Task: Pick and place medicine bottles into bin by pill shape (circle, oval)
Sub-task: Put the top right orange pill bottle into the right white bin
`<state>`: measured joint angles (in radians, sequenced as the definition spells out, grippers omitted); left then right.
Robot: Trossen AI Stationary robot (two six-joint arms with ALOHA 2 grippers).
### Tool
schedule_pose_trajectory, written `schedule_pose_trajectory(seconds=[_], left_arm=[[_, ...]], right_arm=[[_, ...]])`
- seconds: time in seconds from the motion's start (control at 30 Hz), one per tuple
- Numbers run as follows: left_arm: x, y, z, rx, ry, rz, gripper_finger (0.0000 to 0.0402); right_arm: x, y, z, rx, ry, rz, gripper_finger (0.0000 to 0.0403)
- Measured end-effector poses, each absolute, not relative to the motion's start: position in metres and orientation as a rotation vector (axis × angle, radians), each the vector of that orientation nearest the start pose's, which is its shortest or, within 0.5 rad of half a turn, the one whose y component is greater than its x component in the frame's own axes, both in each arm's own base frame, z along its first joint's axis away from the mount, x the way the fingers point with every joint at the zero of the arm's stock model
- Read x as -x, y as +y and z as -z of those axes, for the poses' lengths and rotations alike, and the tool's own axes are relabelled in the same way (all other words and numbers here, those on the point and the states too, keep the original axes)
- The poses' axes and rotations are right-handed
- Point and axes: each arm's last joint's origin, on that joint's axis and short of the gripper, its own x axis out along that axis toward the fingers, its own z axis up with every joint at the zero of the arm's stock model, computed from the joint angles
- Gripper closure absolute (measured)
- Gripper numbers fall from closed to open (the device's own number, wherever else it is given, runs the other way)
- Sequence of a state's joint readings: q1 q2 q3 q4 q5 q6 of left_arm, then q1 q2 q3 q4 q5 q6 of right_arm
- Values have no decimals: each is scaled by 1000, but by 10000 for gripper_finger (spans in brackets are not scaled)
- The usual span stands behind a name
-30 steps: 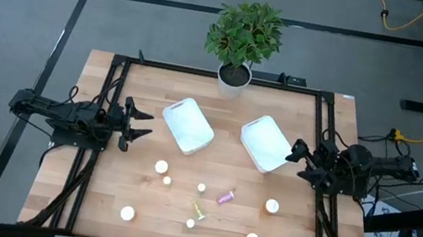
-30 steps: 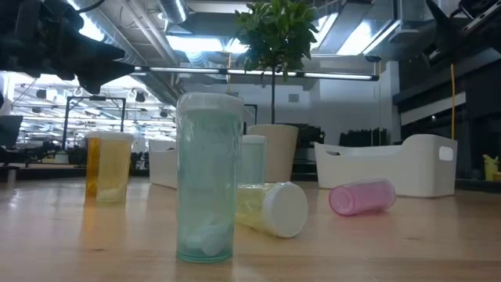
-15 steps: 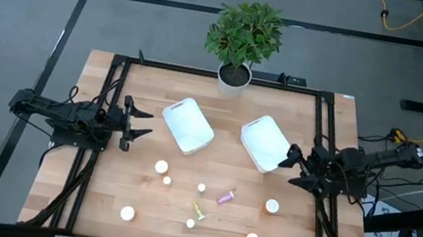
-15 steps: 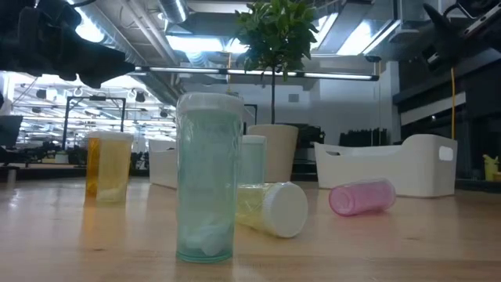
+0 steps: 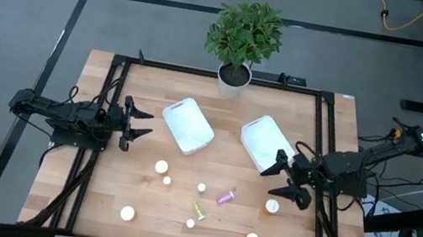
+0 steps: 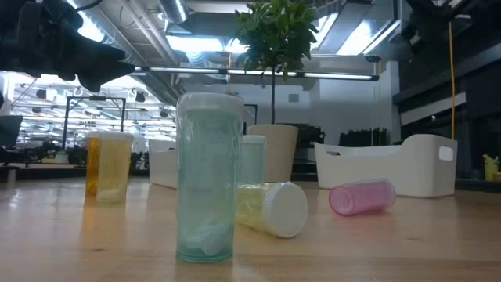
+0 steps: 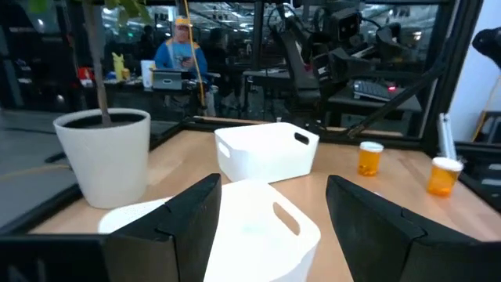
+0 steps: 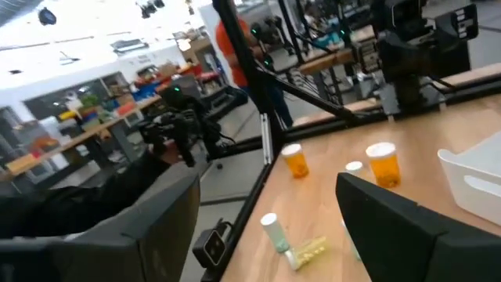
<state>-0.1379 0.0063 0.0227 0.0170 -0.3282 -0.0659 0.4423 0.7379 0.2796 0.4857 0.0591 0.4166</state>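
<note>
Right gripper (image 5: 285,181), jaws spread and empty, has swung inward from the table edge, seemingly toward the bottle (image 5: 272,205) just beside it; sorting appears barely begun. Left gripper (image 5: 140,123) waits open.

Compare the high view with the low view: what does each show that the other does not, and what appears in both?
Only the high view shows both arms whole: the left gripper with open jaws beside the left white bin, and the right gripper with open jaws above an upright bottle.

Only the low view shows the bottles side-on: a pale teal bottle standing nearest, with pills at its bottom, and an orange bottle upright behind it.

Both show the potted plant, the right white bin, and the pink bottle and yellow-green bottle lying on their sides.
</note>
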Motion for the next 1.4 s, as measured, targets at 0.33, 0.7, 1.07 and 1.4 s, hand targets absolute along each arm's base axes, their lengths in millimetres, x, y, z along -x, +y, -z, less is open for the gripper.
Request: schedule_pose_trajectory(seconds=[0.33,0.7,1.07,1.4], left_arm=[[-96,-4,-172,163,-46,-175,176],[-96,-4,-172,155,-46,-175,176],[-96,-4,-172,248,-54,-174,176],[-96,-4,-172,321,-60,-172,176]], right_arm=[[-182,88,-243,-367,247,-220,102],[-189,89,-256,-254,463,-72,102],[-181,84,-243,-252,630,-2,102],[-182,81,-243,-145,595,68,102]])
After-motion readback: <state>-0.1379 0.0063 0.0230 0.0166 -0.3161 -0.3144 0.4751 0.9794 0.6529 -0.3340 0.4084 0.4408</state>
